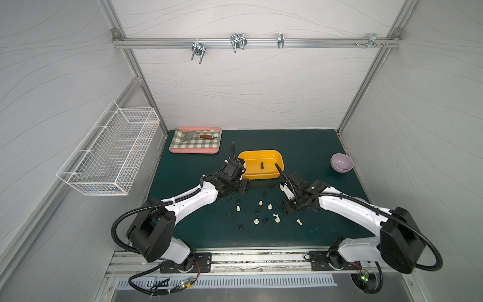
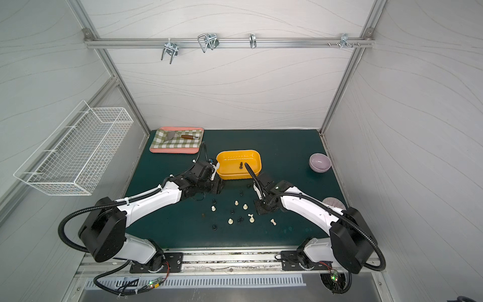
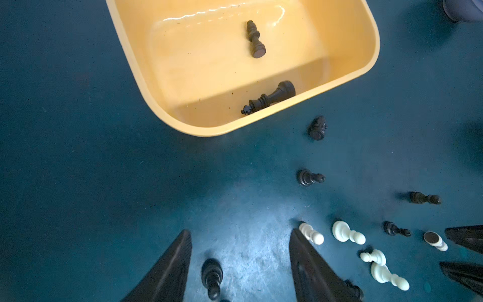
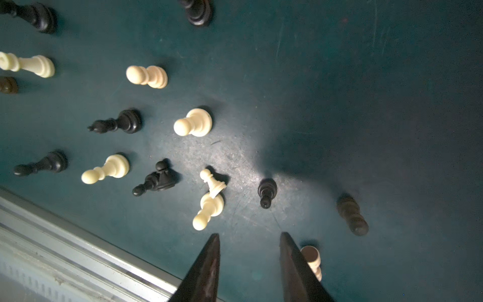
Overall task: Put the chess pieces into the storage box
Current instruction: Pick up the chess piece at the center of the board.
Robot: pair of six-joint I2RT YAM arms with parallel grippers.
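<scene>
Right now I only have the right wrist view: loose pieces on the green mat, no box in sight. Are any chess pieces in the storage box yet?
Observer: Yes, two lie on their sides in the storage box: a dark piece mid-floor and a black king by a wall.
Operator: What is the other arm doing?
Observer: The left pincer is open, with a black piece between its jaws, ungripped.
Operator: Anything near the box I should mind?
Observer: A lilac bowl sits apart from it, to the robot's right.
</scene>
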